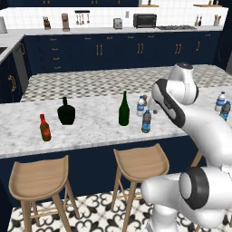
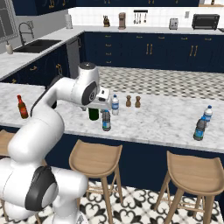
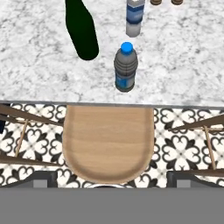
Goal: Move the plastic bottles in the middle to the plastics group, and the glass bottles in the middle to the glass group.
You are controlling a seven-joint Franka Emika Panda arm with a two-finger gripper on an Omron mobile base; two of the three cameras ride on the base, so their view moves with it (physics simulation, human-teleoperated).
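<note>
Pincer open at hand-view bottom, holding nothing, above a stool. Upper centre stand the darker water bottle, lighter one and green wine bottle, all unsorted. Plastics group sits right; squat bottle and sauce bottle left.

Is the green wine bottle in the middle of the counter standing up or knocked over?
Standing up. The green wine bottle sits on its base on the counter, neck pointing straight up.
</note>
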